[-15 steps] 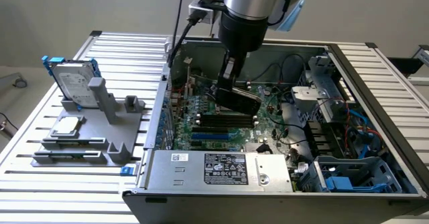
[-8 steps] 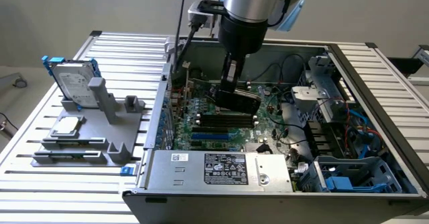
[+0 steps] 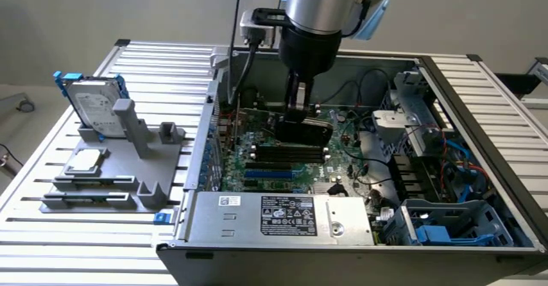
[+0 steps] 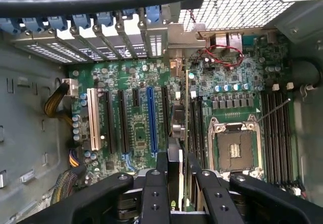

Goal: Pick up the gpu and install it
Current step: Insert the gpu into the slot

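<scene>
The gpu (image 3: pixel 305 132), a flat card with a black cover, stands on edge inside the open computer case (image 3: pixel 479 126), low over the green motherboard (image 3: pixel 283 170). My gripper (image 3: pixel 296 114) reaches down from above and is shut on its top edge. In the wrist view the gpu (image 4: pixel 176 128) shows edge-on between my black fingers (image 4: pixel 161 176). It runs toward the silver bracket openings at the case's rear wall. It lines up over a black slot beside the long blue slot (image 4: pixel 151 118). I cannot tell whether it touches the slot.
On the exterior view's left, a grey stand (image 3: pixel 128 170) holds a silver hard drive with a blue frame (image 3: pixel 92 103) and a square chip (image 3: pixel 86 161). The power supply (image 3: pixel 278 215) fills the case's near side. A bare processor socket (image 4: pixel 234 151) and cables lie close to the card.
</scene>
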`<act>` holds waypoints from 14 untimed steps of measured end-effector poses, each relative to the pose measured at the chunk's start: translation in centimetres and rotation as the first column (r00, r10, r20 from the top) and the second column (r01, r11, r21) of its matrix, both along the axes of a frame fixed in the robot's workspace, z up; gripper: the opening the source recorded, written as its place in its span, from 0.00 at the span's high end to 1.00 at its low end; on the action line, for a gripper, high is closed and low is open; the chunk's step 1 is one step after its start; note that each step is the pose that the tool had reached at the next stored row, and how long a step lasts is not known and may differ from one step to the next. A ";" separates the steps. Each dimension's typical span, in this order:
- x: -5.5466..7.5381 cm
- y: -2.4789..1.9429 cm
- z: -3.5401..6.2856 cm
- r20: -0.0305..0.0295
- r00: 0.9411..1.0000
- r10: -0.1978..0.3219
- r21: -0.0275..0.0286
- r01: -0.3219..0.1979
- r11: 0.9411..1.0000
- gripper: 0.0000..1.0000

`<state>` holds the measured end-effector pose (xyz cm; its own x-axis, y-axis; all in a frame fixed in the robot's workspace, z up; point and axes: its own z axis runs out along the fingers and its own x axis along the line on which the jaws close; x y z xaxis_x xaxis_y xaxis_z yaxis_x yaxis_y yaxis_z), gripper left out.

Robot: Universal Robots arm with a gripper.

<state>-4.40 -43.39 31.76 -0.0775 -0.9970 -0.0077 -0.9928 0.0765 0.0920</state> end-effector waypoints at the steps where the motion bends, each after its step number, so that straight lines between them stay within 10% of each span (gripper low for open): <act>1: 0.0 -0.15 -0.10 0.000 1.000 0.005 0.001 -0.005 1.000 0.74; 9: 0.0 -1.04 -0.57 0.004 0.998 0.061 0.002 -0.061 0.998 0.74; 14: -0.9 -1.22 -0.94 0.034 0.997 0.074 0.002 -0.074 0.997 0.74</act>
<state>-5.28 -44.61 30.82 -0.0032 -0.9999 -0.0122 -0.9983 0.0025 0.0579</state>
